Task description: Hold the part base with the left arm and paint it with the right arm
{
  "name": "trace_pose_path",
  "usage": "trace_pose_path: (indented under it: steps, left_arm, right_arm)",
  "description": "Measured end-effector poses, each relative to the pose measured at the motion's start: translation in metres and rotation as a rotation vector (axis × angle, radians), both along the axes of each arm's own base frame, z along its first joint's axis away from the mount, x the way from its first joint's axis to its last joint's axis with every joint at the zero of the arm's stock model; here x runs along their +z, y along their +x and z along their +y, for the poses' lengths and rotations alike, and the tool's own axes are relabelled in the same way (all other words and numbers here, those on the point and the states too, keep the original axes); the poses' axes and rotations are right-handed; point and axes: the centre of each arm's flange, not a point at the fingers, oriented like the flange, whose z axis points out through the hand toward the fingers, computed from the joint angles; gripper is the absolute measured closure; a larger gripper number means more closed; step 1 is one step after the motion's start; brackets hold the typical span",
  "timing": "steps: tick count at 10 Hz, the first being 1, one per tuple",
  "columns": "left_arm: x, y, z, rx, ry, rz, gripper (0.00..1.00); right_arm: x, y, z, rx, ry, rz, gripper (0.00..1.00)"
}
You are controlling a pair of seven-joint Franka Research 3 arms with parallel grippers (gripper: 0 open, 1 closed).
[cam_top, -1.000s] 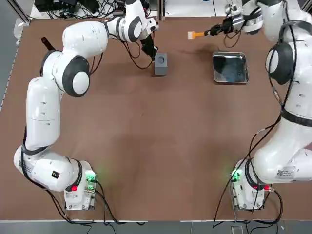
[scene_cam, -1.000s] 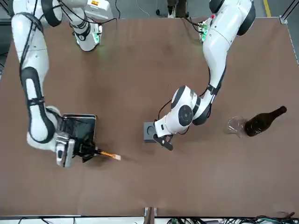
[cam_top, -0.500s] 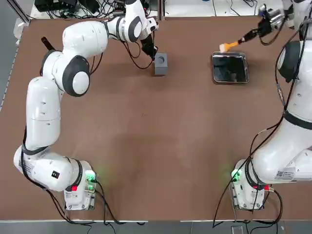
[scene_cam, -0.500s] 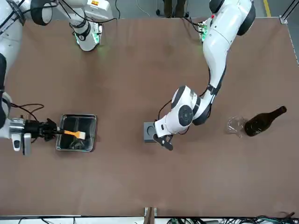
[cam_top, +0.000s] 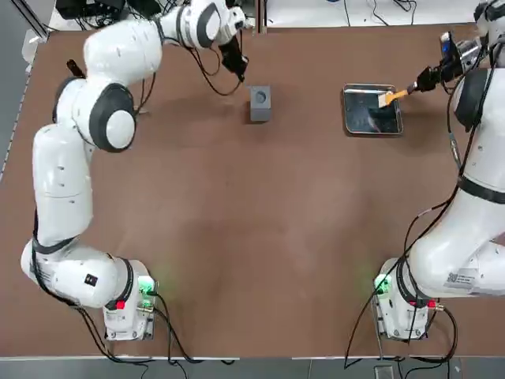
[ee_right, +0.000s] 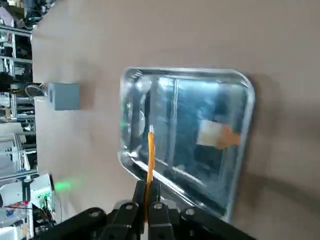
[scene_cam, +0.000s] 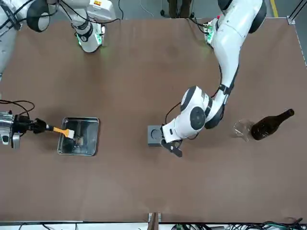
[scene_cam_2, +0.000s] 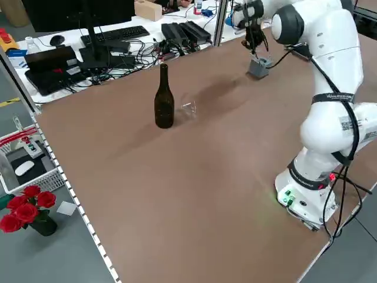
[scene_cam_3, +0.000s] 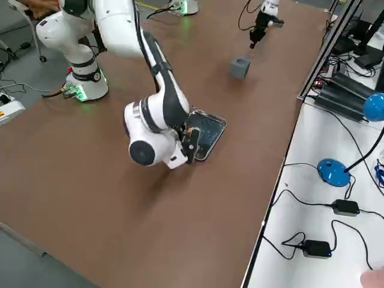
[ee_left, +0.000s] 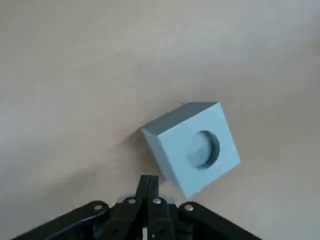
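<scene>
The part base (cam_top: 259, 103), a small grey block with a round recess, stands alone on the brown table (cam_top: 252, 237). My left gripper (cam_top: 237, 65) hovers shut and empty just beyond the block's far-left corner, apart from it; the left wrist view shows the closed fingertips (ee_left: 149, 187) near the part base (ee_left: 192, 147). My right gripper (cam_top: 432, 76) is shut on an orange-handled brush (cam_top: 394, 95). Its bristles hang over the right side of the metal tray (cam_top: 359, 128). In the right wrist view the brush handle (ee_right: 150, 155) points at the tray (ee_right: 235, 165).
A dark bottle (scene_cam: 271, 124) and a clear glass (scene_cam: 242, 129) stand on the robot's left side of the table, beyond the left arm. Cables, a keyboard and boxes lie past the table's far edge (scene_cam_2: 118, 47).
The right gripper swung the brush from the far middle of the table rightward, bringing it over the tray. The left gripper drew back from the part base.
</scene>
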Motion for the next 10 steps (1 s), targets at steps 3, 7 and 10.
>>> trace_pose_path:
  steps: [3,7,10]
  left_arm:
    - [0.103,0.015,0.116,0.069,0.080,0.058,0.81]
    - [0.195,0.000,0.236,0.203,0.190,0.075,0.22]
    - [0.264,-0.024,0.313,0.329,0.240,0.030,0.01]
  right_arm:
    - [-0.044,-0.012,-0.010,-0.018,-0.001,0.066,0.95]
    - [-0.030,0.011,-0.013,0.008,-0.040,0.018,0.95]
    - [-0.048,0.016,-0.017,0.007,-0.077,0.019,0.91]
